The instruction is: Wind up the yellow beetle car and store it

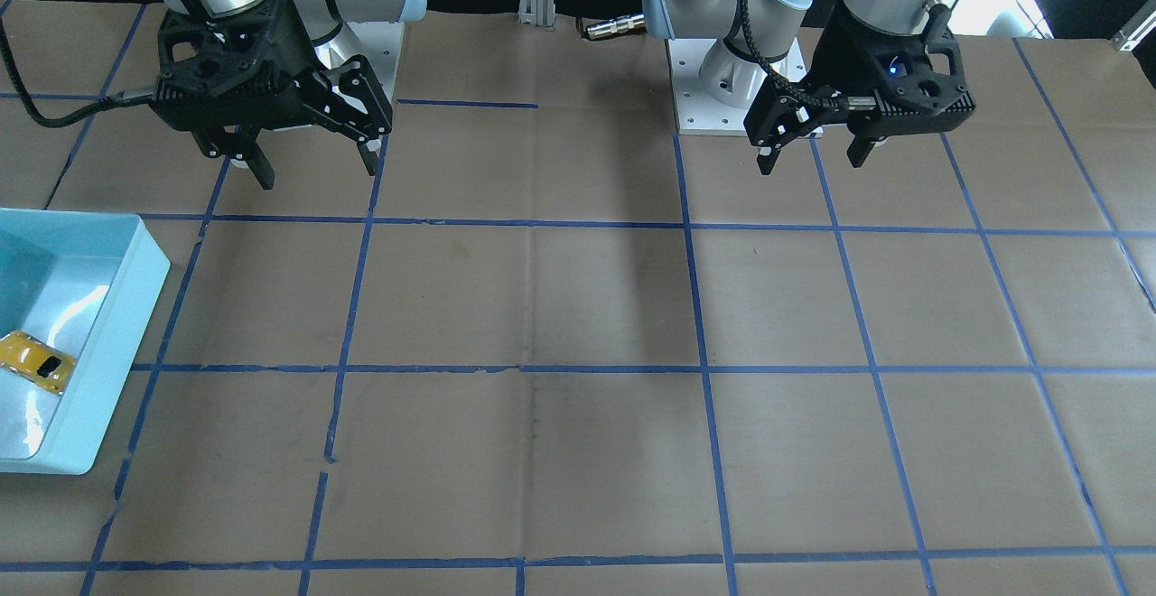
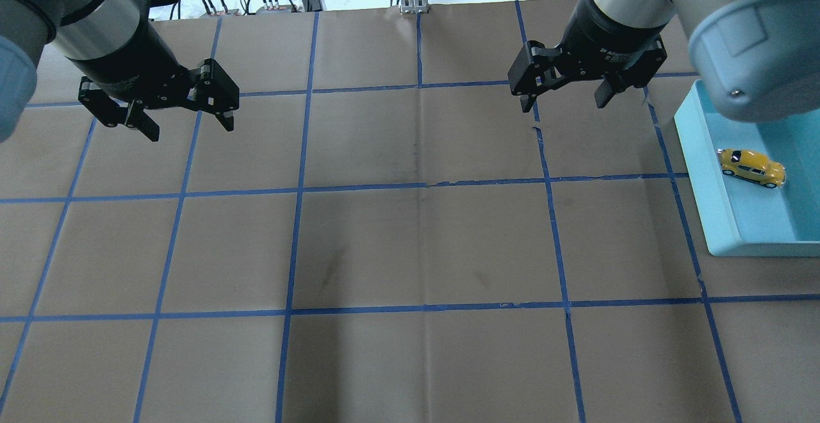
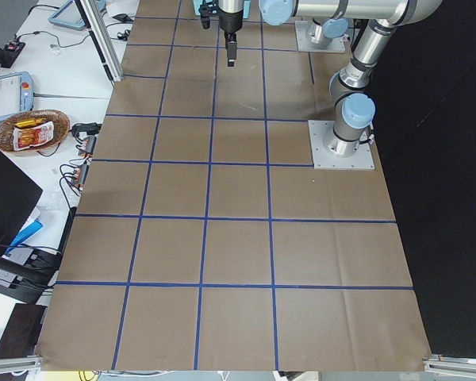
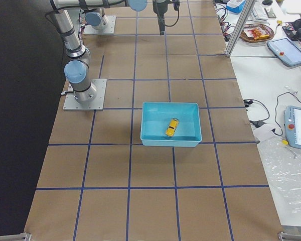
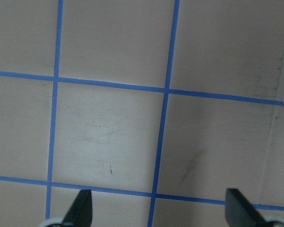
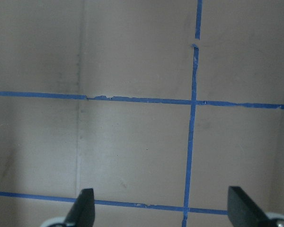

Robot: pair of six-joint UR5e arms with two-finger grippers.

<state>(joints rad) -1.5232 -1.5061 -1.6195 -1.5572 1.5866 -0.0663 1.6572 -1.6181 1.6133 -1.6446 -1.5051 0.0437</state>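
Exterior right shows yellow beetle car [image 4: 172, 127] in tray [image 4: 170, 141]; exterior left doesn't.

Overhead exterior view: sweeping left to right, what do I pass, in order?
left gripper, open → right gripper, open → light blue bin, left wall first → yellow beetle car inside the bin.
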